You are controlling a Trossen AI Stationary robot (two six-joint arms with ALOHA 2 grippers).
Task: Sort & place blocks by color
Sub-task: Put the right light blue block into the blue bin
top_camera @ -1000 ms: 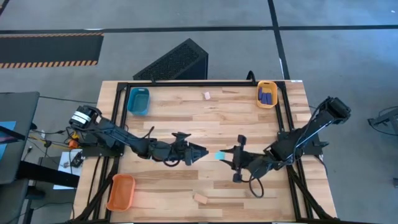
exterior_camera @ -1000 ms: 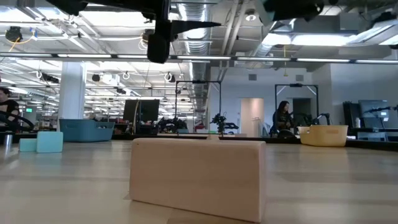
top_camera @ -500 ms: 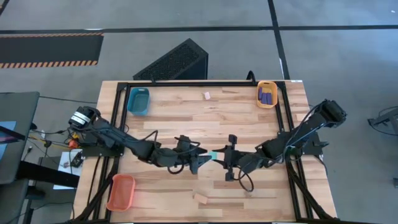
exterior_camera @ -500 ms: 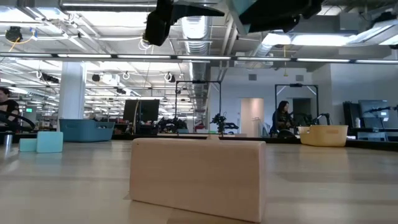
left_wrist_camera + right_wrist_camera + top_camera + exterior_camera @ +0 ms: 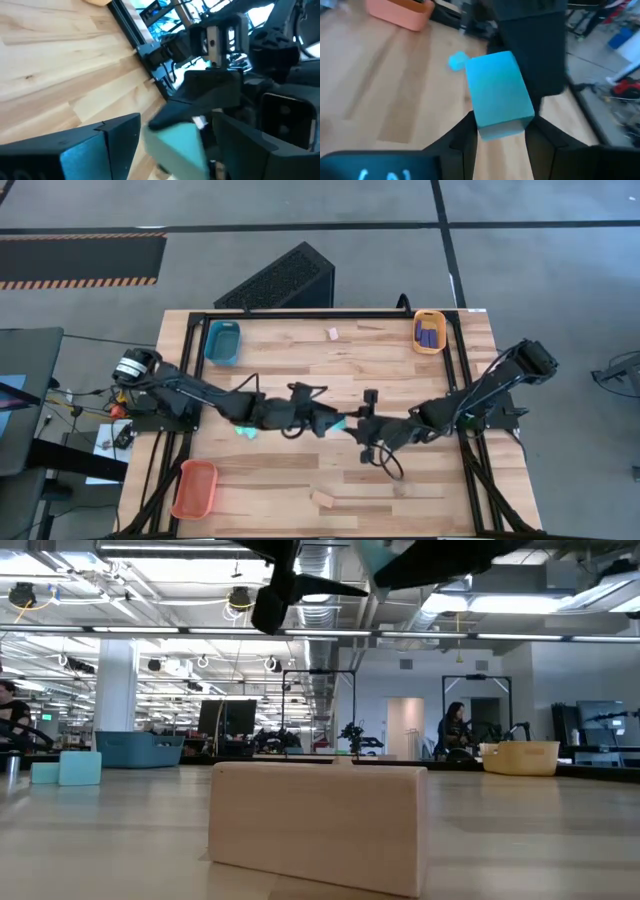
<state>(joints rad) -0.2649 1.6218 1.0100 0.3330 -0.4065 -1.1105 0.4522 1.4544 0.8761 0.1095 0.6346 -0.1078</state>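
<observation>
Cyan block [image 5: 499, 95] sat pinched in the right gripper [image 5: 352, 427]; the left gripper [image 5: 330, 423], spread wide around it, risked knocking it loose mid-handover.

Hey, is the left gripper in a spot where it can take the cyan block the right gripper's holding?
Probably yes. The right gripper holds the cyan block out mid-table, and the left gripper sits open right at it, fingers either side, nothing between.
</observation>
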